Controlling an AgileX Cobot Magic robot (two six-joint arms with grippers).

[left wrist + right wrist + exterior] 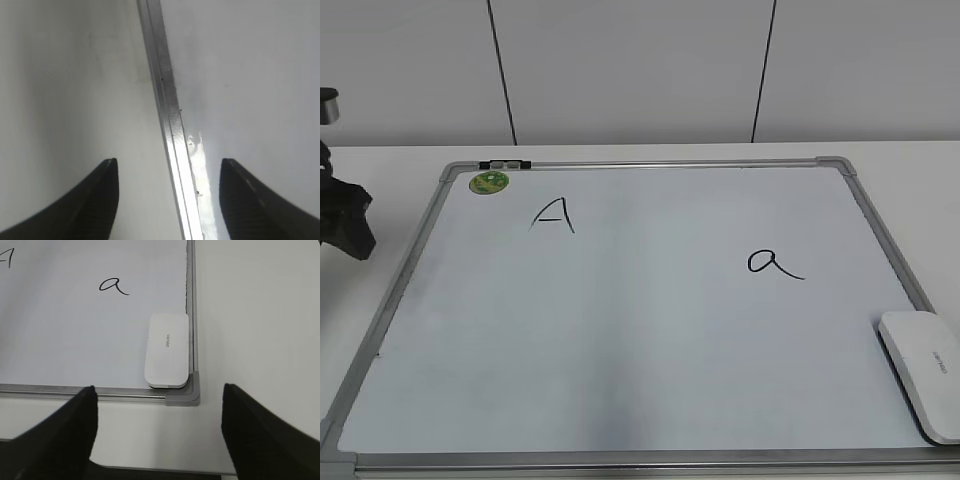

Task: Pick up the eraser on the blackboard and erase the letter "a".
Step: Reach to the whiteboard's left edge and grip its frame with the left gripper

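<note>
Pale, matte tabletop (380,165) running back to a light wall (640,60) split by two dark vertical seams. Flat on that surface, the blackboard (640,350), in fact a white dry-erase sheet in a grey metal frame with grey corner caps, filling most of the exterior view. Near its far left corner a round green sticker (489,183), and beside that a small dark clip (505,162) on the frame's top rail. To the left on the board an angular capital "A" (552,214) in black marker; to the right, well apart from it, the letter "a" (772,263), rounded, with a tail stroke. In the near right corner the eraser (925,372), white and oblong with small grey lettering, lying on the board against the right-hand rail, nearer the camera than the "a" and apart from it. Seen from the right wrist, the right gripper (157,435) hanging above bare table in front of that corner, jaws spread wide, nothing between them. Seen from the left wrist, the left gripper (167,197) low over the board's left rail, jaws likewise spread, one finger over table and one over board. At the left edge of the exterior view, the dark bulk of the left arm (342,215).
</note>
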